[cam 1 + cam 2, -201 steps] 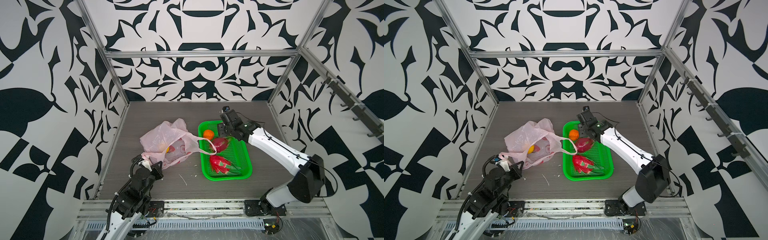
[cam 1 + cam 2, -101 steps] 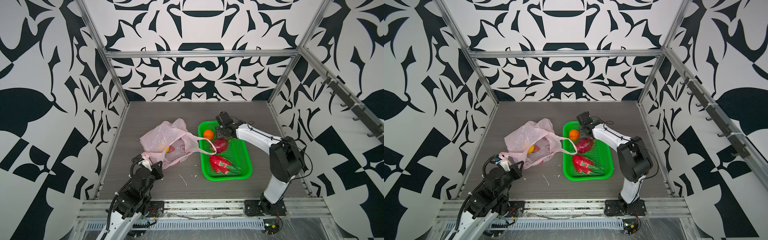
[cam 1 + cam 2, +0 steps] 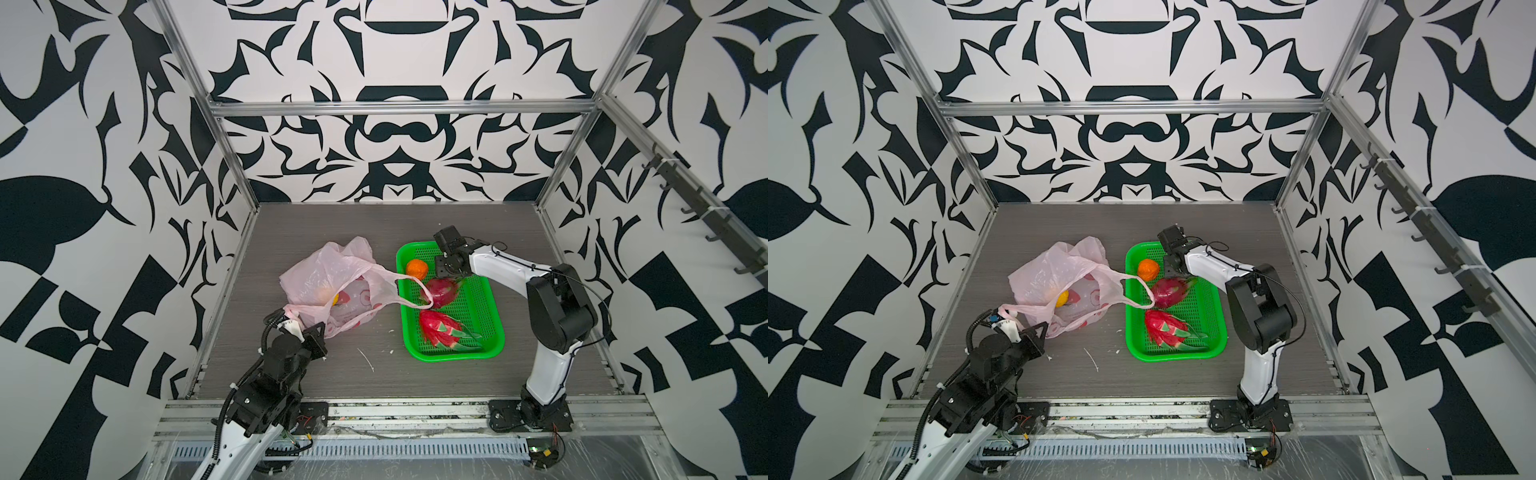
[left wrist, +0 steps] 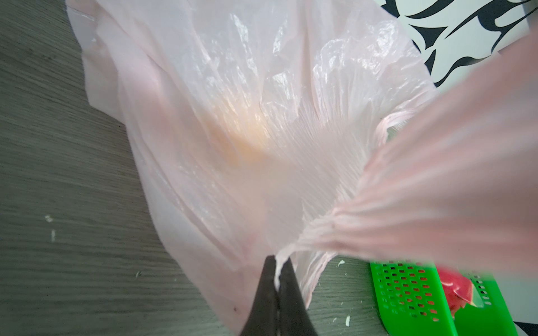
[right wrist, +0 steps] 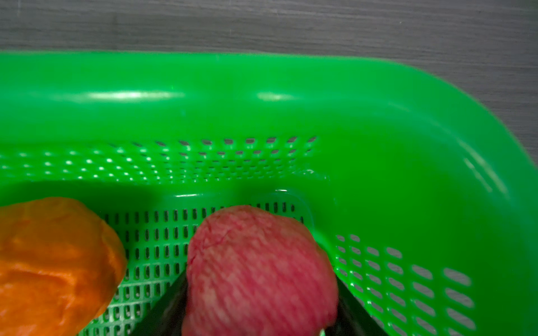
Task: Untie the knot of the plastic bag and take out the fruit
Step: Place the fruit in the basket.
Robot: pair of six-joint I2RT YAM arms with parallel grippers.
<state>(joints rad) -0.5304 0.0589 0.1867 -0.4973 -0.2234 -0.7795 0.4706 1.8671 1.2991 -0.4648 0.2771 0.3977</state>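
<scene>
Grey tabletop (image 3: 374,232): plastic bag (image 3: 328,274) looks untied, left gripper (image 4: 278,277) pinching its handle (image 4: 329,229), three fruit (image 3: 442,291) in the green basket (image 3: 453,355) at its 3 o'clock, right gripper (image 5: 259,293) gripping a red ball (image 5: 259,261) there, yellow one (image 3: 1062,298) not out yet.

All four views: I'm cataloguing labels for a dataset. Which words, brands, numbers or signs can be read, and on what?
No readable text anywhere.
plastic bag: its red print is too small and crumpled to read.
green basket: no label shows.
walls: black-and-white pattern only, no lettering.
</scene>
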